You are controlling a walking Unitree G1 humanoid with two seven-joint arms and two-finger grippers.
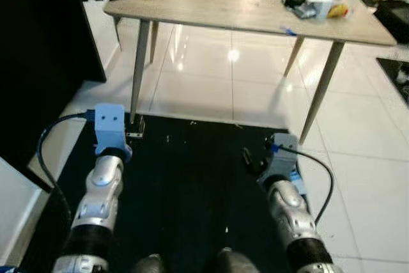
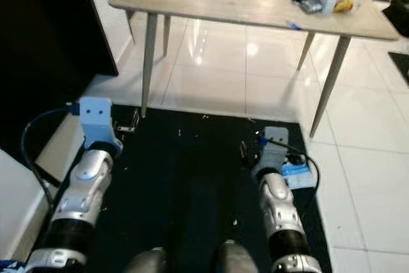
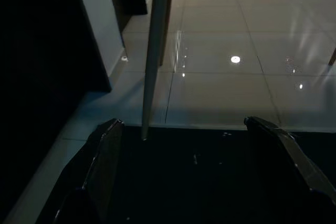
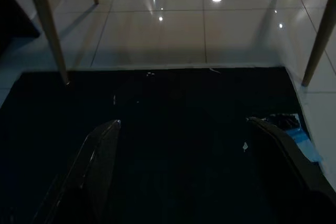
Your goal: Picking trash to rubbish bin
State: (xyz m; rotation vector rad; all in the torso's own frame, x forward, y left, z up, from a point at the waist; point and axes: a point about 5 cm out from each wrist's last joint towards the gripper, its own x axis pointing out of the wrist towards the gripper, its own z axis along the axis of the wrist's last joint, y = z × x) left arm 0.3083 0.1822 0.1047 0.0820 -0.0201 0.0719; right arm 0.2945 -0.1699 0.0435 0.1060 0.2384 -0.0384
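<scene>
While beside the right pincer (image 4: pixel 184 177), blue wrapper (image 4: pixel 294 132) flat, direction unclear.

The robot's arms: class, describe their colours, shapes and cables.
Both arms are silver, jointed cylinders. The left arm and right arm each carry a light blue box at the wrist with a looping black cable. Each gripper has two long black fingers.
</scene>
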